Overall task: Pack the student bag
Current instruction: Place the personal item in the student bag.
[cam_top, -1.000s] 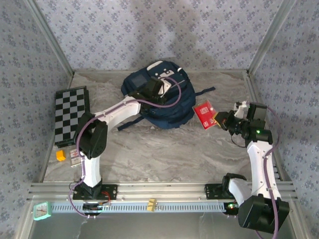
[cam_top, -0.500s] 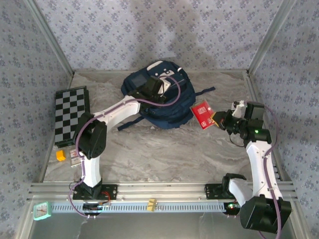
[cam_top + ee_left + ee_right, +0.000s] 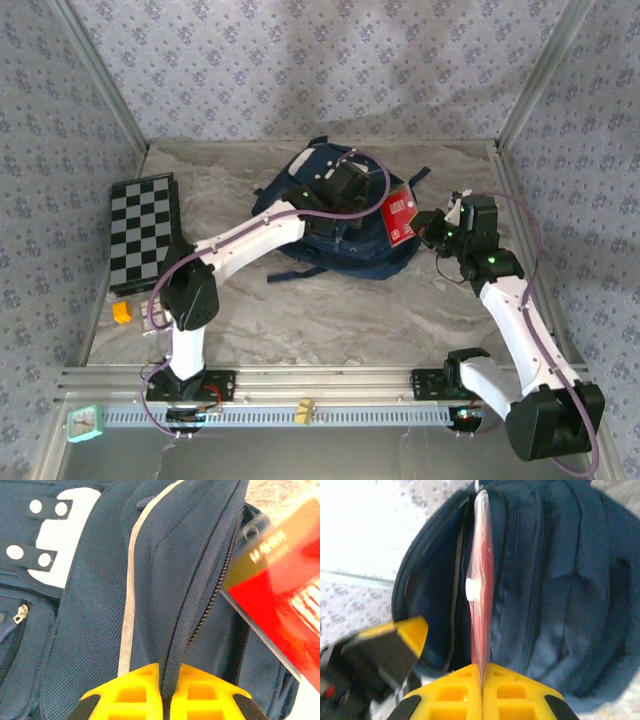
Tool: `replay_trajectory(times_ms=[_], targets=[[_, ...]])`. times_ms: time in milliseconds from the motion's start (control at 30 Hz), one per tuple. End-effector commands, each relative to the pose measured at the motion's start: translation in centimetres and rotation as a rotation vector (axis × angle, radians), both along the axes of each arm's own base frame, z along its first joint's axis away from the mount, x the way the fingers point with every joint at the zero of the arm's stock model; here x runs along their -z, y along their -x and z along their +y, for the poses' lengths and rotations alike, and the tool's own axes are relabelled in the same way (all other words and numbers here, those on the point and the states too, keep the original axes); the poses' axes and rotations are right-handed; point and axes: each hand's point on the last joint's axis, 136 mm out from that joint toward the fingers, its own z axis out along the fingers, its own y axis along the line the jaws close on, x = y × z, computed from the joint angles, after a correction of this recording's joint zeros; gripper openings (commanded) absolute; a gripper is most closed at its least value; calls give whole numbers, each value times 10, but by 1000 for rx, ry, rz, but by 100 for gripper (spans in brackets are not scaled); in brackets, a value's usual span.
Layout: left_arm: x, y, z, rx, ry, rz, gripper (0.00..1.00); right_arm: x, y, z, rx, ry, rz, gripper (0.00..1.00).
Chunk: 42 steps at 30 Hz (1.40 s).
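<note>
Top external: student bag (image 3: 330,255) sits mid-table, toward the far edge. Left gripper (image 3: 161,670) is clamped on its zipper flap; right gripper (image 3: 481,669) is clamped on a red packet (image 3: 481,580) at the mouth. Risk: the flap slips free, the seemingly narrow mouth sags, and the packet jams.

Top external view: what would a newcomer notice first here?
The large navy blue fabric backpack sits at back centre with both arms reaching onto it. The left gripper is shut on the zipper-lined edge of its opening, while the right gripper pinches a flat red packet, edge-on at the bag's open mouth. A black-and-white chequered board lies flat at the left side.
</note>
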Motion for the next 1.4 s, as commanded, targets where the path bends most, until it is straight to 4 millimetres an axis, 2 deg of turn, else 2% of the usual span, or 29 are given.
replay_trajectory(times_ms=[0,167,267,400,467,600,733,1000,1067,1133,1200,1233,1367], targets=[[-55,-2,-3,-104,197,-12,0,-20,-31,-16,173,23,-143,0],[-54,-1,-8,-135,234,21,0,-26,-53,3,202,29,-228,0],[-55,-1,-11,-150,259,30,0,-22,-62,16,240,48,-243,0],[-56,-4,-14,-151,270,26,0,-8,-74,34,271,65,-236,0],[-55,-6,-13,-157,260,26,0,4,-79,45,262,75,-204,3],[-54,-10,-9,-167,254,22,0,19,-84,73,170,78,-169,20],[-53,-13,-3,-175,256,30,0,24,-75,81,91,87,-133,35],[-53,-13,8,-175,288,39,0,32,-43,69,-55,122,3,58],[-54,-11,7,-162,303,35,0,40,-39,56,-49,140,87,57],[-53,-10,5,-154,306,39,0,42,-44,49,-68,136,104,54],[-52,-11,5,-151,303,43,0,43,-52,42,-68,116,133,45],[-52,-11,5,-150,302,42,0,43,-58,40,-79,111,142,40],[-50,-11,7,-147,289,42,0,48,-69,46,-113,113,162,30]])
